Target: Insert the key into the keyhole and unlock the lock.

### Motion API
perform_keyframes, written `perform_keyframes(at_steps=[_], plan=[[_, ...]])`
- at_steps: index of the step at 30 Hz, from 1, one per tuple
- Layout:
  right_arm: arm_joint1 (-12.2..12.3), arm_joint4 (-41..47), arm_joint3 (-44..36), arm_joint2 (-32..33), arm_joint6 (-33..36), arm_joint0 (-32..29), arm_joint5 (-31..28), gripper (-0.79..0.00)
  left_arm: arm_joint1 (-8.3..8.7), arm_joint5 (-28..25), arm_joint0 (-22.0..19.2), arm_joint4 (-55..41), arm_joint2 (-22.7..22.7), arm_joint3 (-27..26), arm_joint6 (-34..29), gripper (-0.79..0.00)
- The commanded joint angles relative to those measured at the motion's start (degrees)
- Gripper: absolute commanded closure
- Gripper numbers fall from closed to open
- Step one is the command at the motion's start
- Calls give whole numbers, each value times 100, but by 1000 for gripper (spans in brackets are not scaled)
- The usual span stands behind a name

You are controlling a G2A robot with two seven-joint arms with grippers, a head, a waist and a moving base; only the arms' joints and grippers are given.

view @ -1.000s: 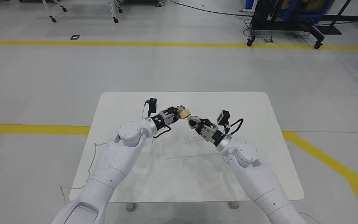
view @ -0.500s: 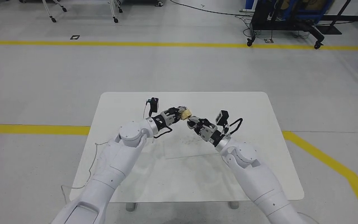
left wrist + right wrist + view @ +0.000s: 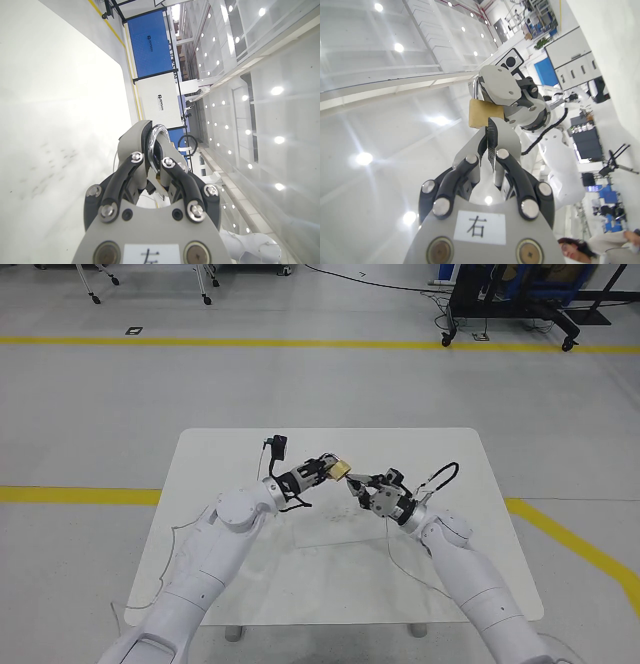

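So the left gripper is clamped on the padlock up at the shackle end. It's holding it over the middle of the white table, with the long axis running roughly sideways and the brass bottom end facing right. Right up against that end sits the right gripper, fingers pinched tight together with their tips touching the brass body, and I can't make out a key between the pads.
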Motion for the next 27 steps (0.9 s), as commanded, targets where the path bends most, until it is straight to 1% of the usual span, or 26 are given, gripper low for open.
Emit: perform_keyframes(at_steps=[1, 5, 6, 7, 9, 10, 15, 16, 17, 18, 19, 21, 23, 27], plan=[[0, 84, 237, 5, 239, 103, 153, 0, 3, -107, 41, 66, 1, -49, 31, 0], [-4, 61, 536, -36, 481, 262, 227, 0, 10, -142, 87, 114, -14, -93, 57, 0], [-3, 16, 550, -53, 519, 282, 217, -22, 10, -143, 90, 113, -17, -99, 60, 0], [-2, -35, 579, -68, 557, 303, 186, -123, 10, -137, 99, 96, -22, -103, 64, 0], [-2, -116, 603, -102, 650, 336, 131, -252, 8, -91, 104, 36, -36, -104, 43, 0], [1, -175, 614, -118, 704, 350, 97, -262, 8, -66, 104, -1, -45, -101, 25, 0], [42, -591, 511, -82, 614, 318, -323, -391, 2, 155, 77, -340, -116, -40, -142, 0], [61, -717, 447, -41, 548, 284, -466, -493, 0, 232, 63, -382, -122, -13, -159, 0], [81, -817, 372, 0, 523, 232, -576, -576, -2, 290, 45, -414, -122, 0, -179, 0], [110, -950, 293, 62, 508, 172, -705, -499, -5, 400, 23, -428, -111, 37, -217, 0], [144, -1070, 215, 162, 437, 103, -862, -468, -8, 594, -5, -433, -87, 108, -264, 0], [221, -1332, -12, 416, 219, -107, -1215, -526, -17, 924, -110, -342, -16, 206, -316, 0], [302, -1512, -323, 712, 38, -389, -1454, -785, -32, 1274, -230, -152, 108, 304, -372, 0], [437, -1653, -1089, 1369, -474, -1046, -1723, -785, -67, 1569, -408, 736, 515, 415, -240, 0]])
